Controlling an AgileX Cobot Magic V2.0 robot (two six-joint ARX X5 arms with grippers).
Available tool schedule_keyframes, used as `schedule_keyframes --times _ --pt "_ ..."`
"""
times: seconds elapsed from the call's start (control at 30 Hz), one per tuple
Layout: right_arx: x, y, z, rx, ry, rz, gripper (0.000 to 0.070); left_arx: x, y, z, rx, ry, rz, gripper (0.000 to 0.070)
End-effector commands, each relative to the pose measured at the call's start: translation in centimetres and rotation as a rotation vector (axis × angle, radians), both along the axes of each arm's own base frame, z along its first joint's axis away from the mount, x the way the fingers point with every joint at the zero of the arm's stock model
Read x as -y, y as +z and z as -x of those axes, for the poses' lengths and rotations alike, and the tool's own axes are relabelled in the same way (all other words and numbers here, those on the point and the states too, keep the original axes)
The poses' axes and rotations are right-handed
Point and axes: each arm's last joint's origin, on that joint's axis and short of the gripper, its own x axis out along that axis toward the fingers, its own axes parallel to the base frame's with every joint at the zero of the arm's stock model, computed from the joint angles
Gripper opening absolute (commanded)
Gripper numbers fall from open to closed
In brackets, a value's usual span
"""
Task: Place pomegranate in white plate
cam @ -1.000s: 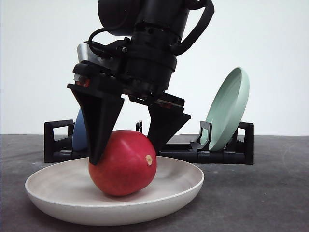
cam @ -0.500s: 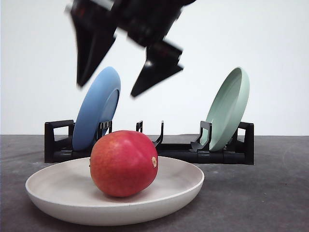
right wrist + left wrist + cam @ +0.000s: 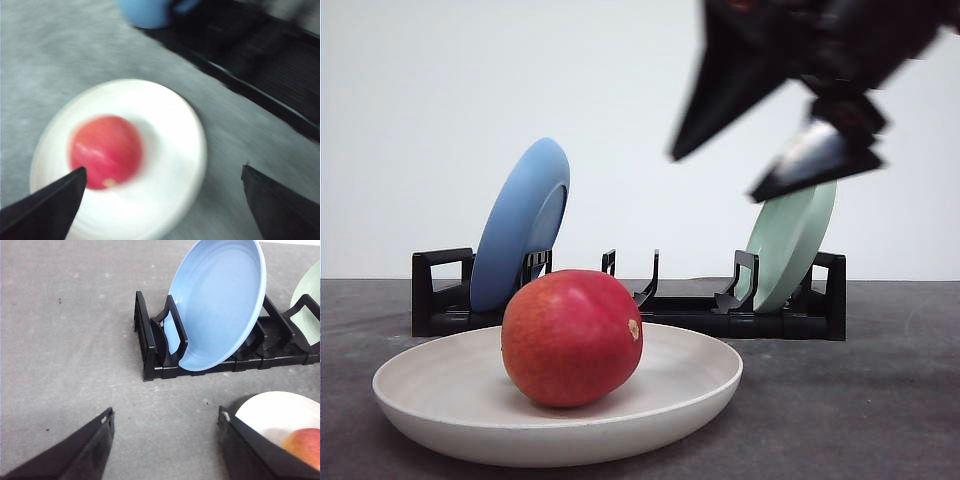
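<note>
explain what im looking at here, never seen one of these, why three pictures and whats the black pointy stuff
This is a robot with two arms working at a table. One picture looks forward over the table; the other two come from small cameras on each arm's wrist.

The black pointy shapes are the fingers of each arm's end effector. In the front picture the right end effector is blurred, up in the air, open and holding nothing. Its own camera looks down past its fingers. The left end effector is open too, over bare table.

On the grey table sits a white plate with a red pomegranate resting in it, touched by nothing. Behind stands a black rack holding a blue plate and a pale green plate on edge.
</note>
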Motion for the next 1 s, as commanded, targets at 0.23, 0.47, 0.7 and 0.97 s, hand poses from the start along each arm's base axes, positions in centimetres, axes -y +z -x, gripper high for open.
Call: schedule_keyframes --times 0.23,0.47,0.7,0.97 --pt "5.7 -1.6 1.2 -0.015 -0.210 -0.079 0.0615 0.0 0.3 0.0 0.010 0.004 0.007 0.0393" --pt "6.7 -1.7 1.0 -0.028 -0.274 -0.104 0.0616 0.0 0.2 0.0 0.005 0.008 0.014 0.0393" --pt "6.7 -1.6 1.0 -0.014 -0.272 -0.100 0.0017 0.0 0.1 0.1 -0.015 0.009 0.015 0.0014" --pt "6.6 -1.3 0.8 0.013 -0.253 -0.125 0.0016 0.0 0.1 0.1 -0.015 0.009 0.015 0.0000"
